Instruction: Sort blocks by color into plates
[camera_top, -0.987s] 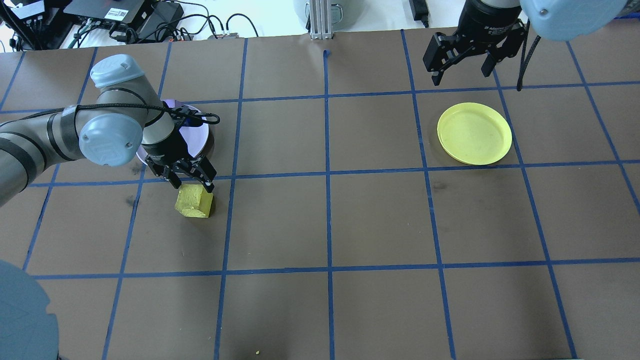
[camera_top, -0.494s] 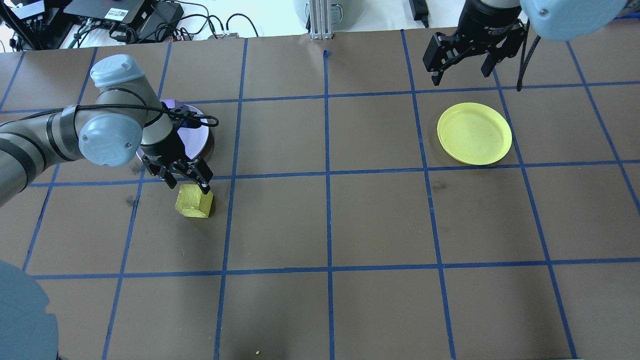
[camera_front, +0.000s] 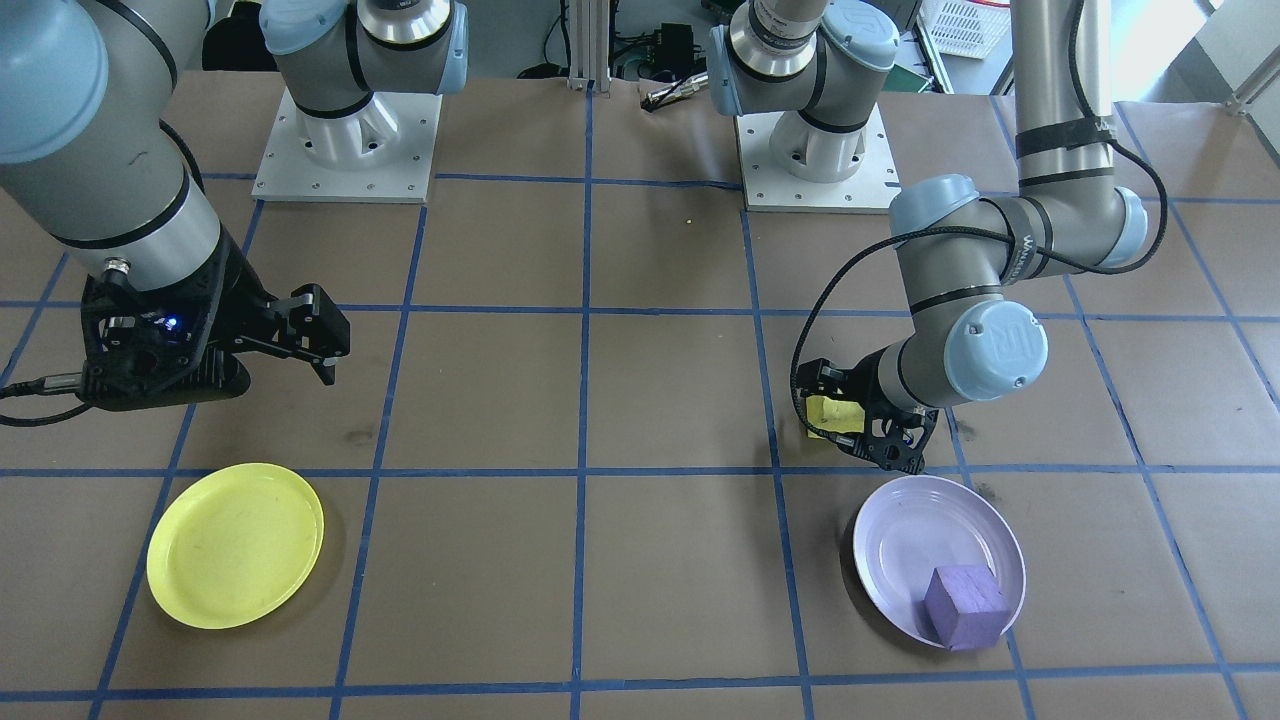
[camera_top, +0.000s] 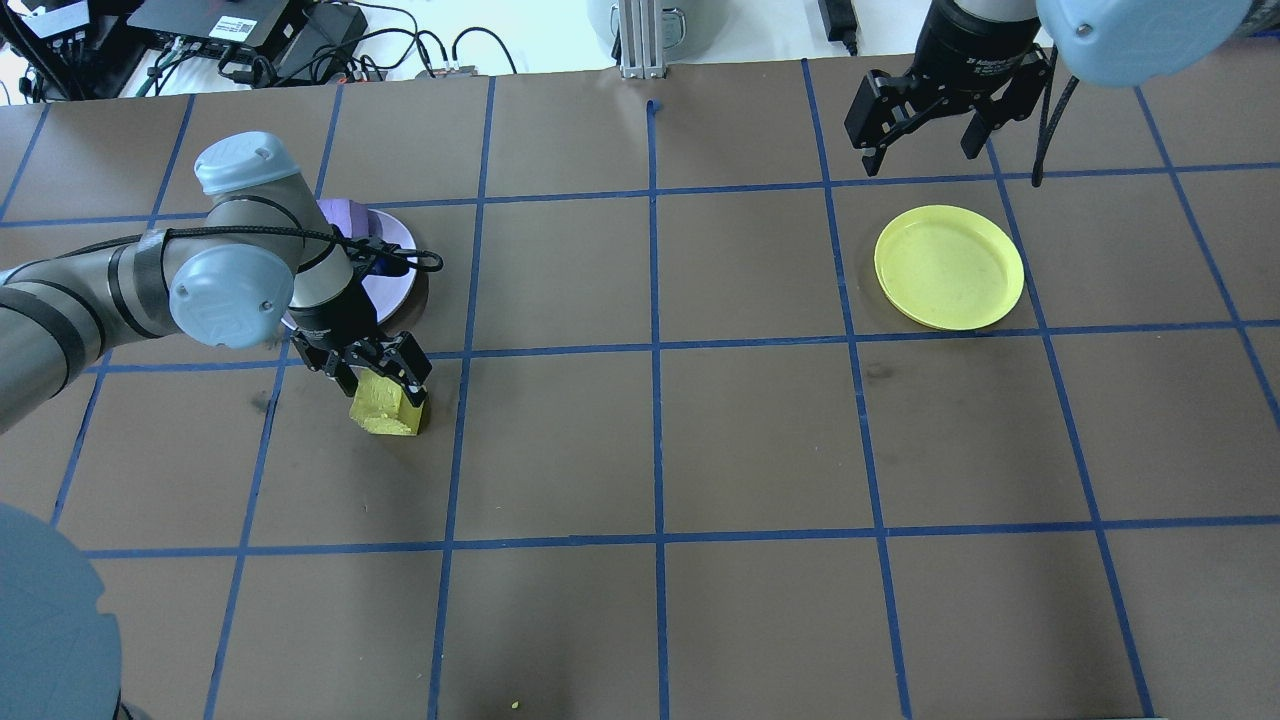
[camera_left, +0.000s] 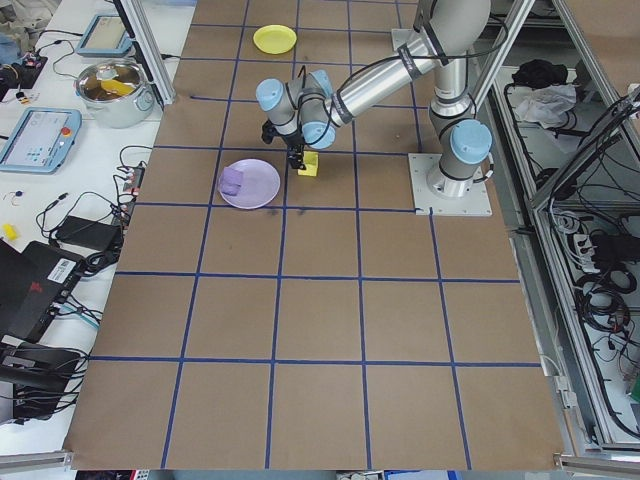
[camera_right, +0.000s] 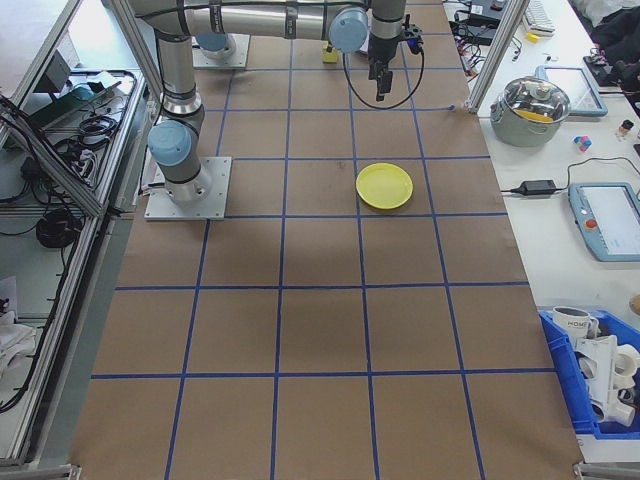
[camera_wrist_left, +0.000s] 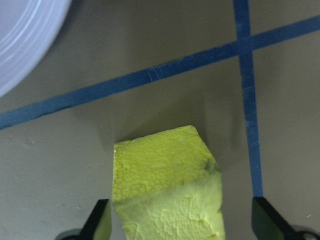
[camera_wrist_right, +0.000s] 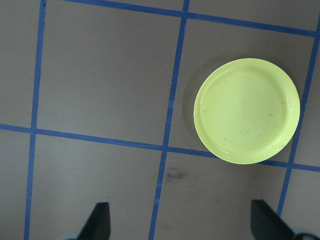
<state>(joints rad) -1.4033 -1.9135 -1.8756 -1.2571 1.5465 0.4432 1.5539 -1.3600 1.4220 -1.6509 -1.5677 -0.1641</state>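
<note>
The yellow block (camera_top: 388, 408) rests on the table just robot-side of the lavender plate (camera_top: 398, 272). My left gripper (camera_top: 381, 381) is open and lowered over it, one finger on each side. In the left wrist view the block (camera_wrist_left: 165, 185) sits close to the left finger (camera_wrist_left: 102, 220) and well apart from the right finger (camera_wrist_left: 265, 220). The purple block (camera_front: 965, 605) lies inside the lavender plate (camera_front: 895, 535), near its rim. Across the table, the yellow plate (camera_top: 950, 267) holds nothing. My right gripper (camera_top: 920, 150) hangs open above the table beyond that plate.
Blue tape lines divide the brown table (camera_top: 760, 440) into squares. Cables and electronics (camera_top: 250, 40) lie past the far edge. A lidded pot (camera_left: 112, 85) and tablets sit on the side bench. The arm bases (camera_front: 345, 140) stand at the robot's edge. A yellow crumb (camera_top: 514, 705) lies near the front.
My left gripper has come down and slightly toward the robot, so its open fingers now straddle the yellow block. The block and the right arm have barely moved.
</note>
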